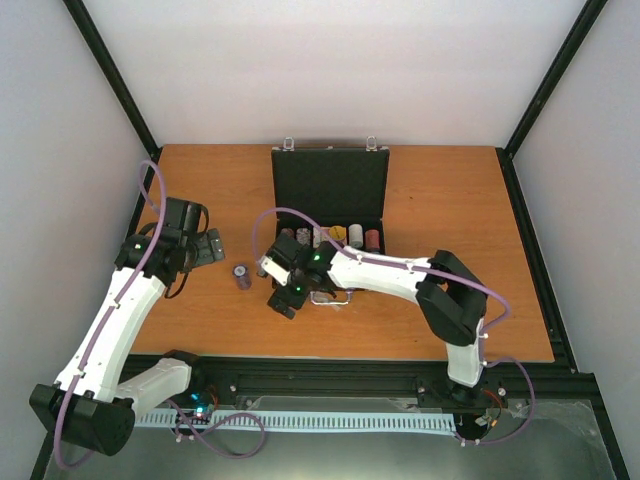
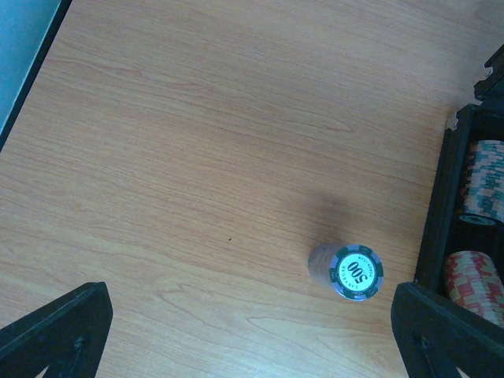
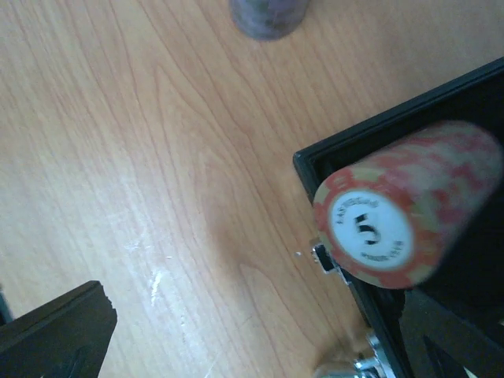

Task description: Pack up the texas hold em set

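Right gripper (image 3: 252, 335), jaws spread wide and holding nothing, hung over the near left corner of the black case (image 3: 354, 138). Just above its right finger a red chip stack (image 3: 394, 213) lay on its side inside that corner, the white face marked 5 turned toward the wrist camera. The stack's outline was blurred, so whether it sat fully in a slot could not be told. A silver latch (image 3: 327, 260) showed on the case wall directly below the stack.

Left gripper (image 1: 207, 245), also wide open and empty, hovered above the wooden bench (image 1: 450, 200), well to the left of the case.

Between the two grippers one loose chip stack (image 2: 356, 272), marked 500 on top, stood upright on the bench. It was near the left wall of the case but not touching it.

From overhead, the case lay open at the middle of the bench with its lid (image 1: 330, 185) on the far side. A row of coloured chip stacks (image 1: 340, 237) filled the tray, and the silver handle (image 1: 335, 297) sat at the near edge.
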Robot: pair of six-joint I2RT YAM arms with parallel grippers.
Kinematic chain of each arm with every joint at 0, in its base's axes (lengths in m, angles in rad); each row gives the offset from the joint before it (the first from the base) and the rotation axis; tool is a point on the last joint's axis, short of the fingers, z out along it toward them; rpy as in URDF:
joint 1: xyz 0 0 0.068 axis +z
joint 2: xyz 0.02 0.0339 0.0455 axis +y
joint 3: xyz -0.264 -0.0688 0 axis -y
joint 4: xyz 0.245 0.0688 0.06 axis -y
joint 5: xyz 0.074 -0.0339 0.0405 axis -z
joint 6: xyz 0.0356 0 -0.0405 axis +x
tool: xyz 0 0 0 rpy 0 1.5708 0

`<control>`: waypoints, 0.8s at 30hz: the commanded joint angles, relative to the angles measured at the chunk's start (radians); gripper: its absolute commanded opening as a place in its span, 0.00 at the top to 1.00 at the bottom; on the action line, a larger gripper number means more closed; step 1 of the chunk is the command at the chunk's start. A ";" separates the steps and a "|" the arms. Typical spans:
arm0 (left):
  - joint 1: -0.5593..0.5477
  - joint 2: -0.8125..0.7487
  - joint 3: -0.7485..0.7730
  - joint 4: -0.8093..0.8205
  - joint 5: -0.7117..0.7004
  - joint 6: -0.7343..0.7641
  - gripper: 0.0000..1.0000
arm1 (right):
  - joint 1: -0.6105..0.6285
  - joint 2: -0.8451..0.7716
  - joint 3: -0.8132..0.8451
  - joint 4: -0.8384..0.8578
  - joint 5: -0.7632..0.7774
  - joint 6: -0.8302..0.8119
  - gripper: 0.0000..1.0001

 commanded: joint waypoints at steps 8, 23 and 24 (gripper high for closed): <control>0.004 -0.015 -0.005 0.028 0.012 0.002 0.00 | -0.086 -0.021 0.136 -0.089 0.193 0.142 0.00; 0.004 -0.009 -0.006 0.026 0.001 -0.003 0.00 | -0.106 0.019 0.134 -0.086 0.182 0.124 0.00; 0.004 -0.008 -0.006 0.027 0.001 -0.002 0.00 | -0.106 0.019 0.129 -0.085 0.185 0.121 0.00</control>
